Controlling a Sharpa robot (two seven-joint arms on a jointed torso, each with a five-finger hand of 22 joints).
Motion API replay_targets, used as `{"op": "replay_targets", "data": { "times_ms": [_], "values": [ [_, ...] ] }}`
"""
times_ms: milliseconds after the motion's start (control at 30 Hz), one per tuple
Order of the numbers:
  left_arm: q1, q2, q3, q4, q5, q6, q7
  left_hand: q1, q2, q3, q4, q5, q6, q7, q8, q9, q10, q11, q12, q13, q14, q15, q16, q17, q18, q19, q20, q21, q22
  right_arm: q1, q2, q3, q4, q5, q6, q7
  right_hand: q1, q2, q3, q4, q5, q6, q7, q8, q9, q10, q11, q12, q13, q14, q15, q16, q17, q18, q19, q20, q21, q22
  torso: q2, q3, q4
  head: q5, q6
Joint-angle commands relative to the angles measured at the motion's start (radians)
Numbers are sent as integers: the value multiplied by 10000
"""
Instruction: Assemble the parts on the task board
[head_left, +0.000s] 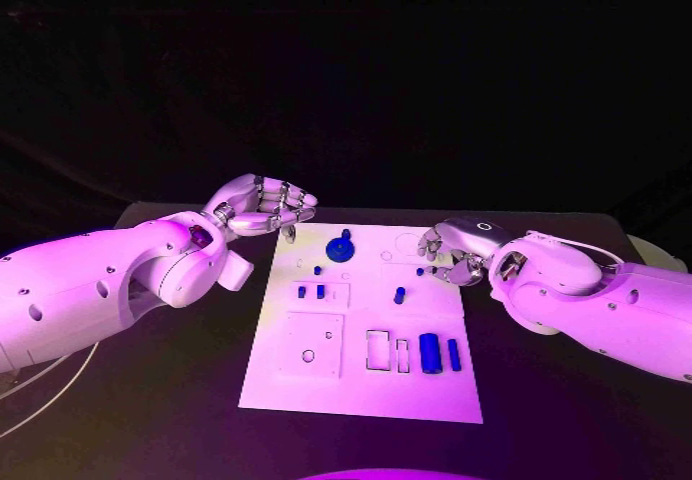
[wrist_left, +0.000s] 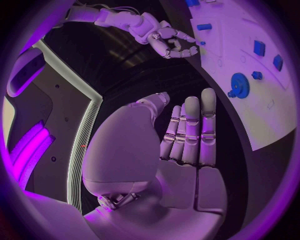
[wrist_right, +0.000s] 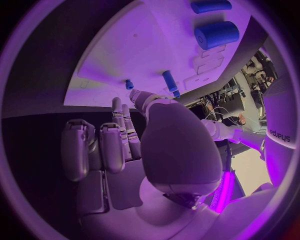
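Head view: the left hand (head_left: 267, 207) is hovering off the far-left corner of the board (head_left: 361, 395), fingers curled in and holding nothing that can be seen. The right hand (head_left: 459, 252) is reaching over the board's far-right part, fingertips pointing down near a small peg (head_left: 420, 271); whether they are touching it I cannot tell. The gear (head_left: 340, 248) is lying at the far middle, and the cylinder (head_left: 430, 353) and a bar (head_left: 453, 354) are lying near right.

Left wrist view: the left hand (wrist_left: 181, 150) is showing fingers straight and side by side, empty, well apart from the gear (wrist_left: 238, 84).

Right wrist view: the right hand (wrist_right: 134, 145) is holding its fingers together and bare, with the peg (wrist_right: 129, 84) just beyond the fingertips and another peg (wrist_right: 169, 80) beside it.

Risk, as I judge it: with the fingers this close together, a descent could be knocking a peg over or pushing it sideways instead of pinching it, and the 2 pegs being near each other makes grabbing the wrong one likely.
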Motion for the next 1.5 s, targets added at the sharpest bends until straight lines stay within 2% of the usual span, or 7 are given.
{"op": "replay_targets", "data": {
  "times_ms": [33, 167, 533, 867, 1100, 1333, 1500],
  "values": [
    [4, -42, 6, 123, 1740, -263, 1024, 109, 16, 64, -13, 52, 83, -19, 38, 0, 88, -13, 72, 10, -67, -33, -27, -17, 129, 37, -51, -46, -10, -40, 149, -6, -77, -983, 520, -422, 7, -120, 81, -13, -44, -18, 82, -67, -27, 31, 47, -81, -80, 427, 66, -8, -27, -188, 120, 33, 16, 1635, 6, -5, -6, 15, -29],
    [2, -82, 5, 172, 1933, -317, 1111, 133, 22, 96, -20, 53, 107, -29, 54, -3, 123, -26, 114, 13, -55, -46, -20, -31, 129, 51, -64, -45, -10, -90, 331, -12, -196, -1036, 614, -425, 50, -115, 173, -77, 104, 5, 85, -106, -48, 80, 54, -150, -190, 425, 78, -5, -43, -183, 111, 44, 5, 1638, 10, 6, -26, 40, -25],
    [0, -117, 3, 241, 2100, -376, 1090, 163, 26, 137, -31, 55, 129, -32, 71, -8, 158, -39, 166, 16, -37, -61, -11, -49, 129, 71, -81, -41, -10, -192, 613, -22, -438, -1076, 888, -460, 135, 32, 543, -353, 571, 471, -29, -7, -17, 631, -76, -191, -437, 434, -27, 36, -47, -286, 355, 0, 472, 1919, 16, 10, -13, 43, -64],
    [0, -128, 3, 242, 2157, -401, 999, 174, 23, 148, -37, 56, 131, -29, 73, -10, 160, -39, 175, 15, -33, -65, -9, -55, 129, 76, -86, -39, -9, -290, 771, -32, -574, -1057, 1049, -452, 109, 100, 608, -439, 559, 639, -88, 49, 9, 830, -136, -183, -474, 439, -80, 56, -30, -304, 396, -26, 552, 1970, 4, 10, -10, 71, -109],
    [0, -133, 3, 237, 2162, -447, 930, 191, 23, 166, -47, 57, 128, -22, 73, -15, 155, -38, 183, 12, -25, -68, -6, -61, 129, 85, -92, -37, -9, -357, 827, -36, -615, -1080, 1199, -521, 163, 291, 723, -649, 490, 896, -189, 147, 60, 1107, -245, -178, -500, 446, -179, 82, -11, -338, 471, -94, 697, 2057, 7, 5, -10, 70, -119],
    [0, -134, 3, 237, 2163, -463, 897, 204, 23, 179, -54, 57, 125, -19, 72, -18, 147, -36, 187, 9, -20, -70, -3, -66, 129, 91, -96, -34, -8, -391, 845, -39, -602, -1264, 1231, -701, 328, 684, 927, -1024, 227, 1298, -329, 365, 198, 1549, -400, -103, -452, 452, -317, 105, 4, -365, 534, -204, 818, 2132, 6, 1, -10, 65, -138],
    [0, -136, 3, 240, 2163, -447, 860, 221, 17, 199, -65, 59, 113, -9, 67, -26, 128, -30, 192, 2, -14, -70, -1, -76, 127, 101, -101, -31, -6, -409, 848, -40, -561, -1369, 1073, -798, 275, 765, 966, -1106, 176, 1338, -352, 408, 250, 1636, -426, -115, -441, 453, -342, 106, -7, -375, 556, -238, 858, 2157, 1, 1, -8, 65, -149]
  ]
}}
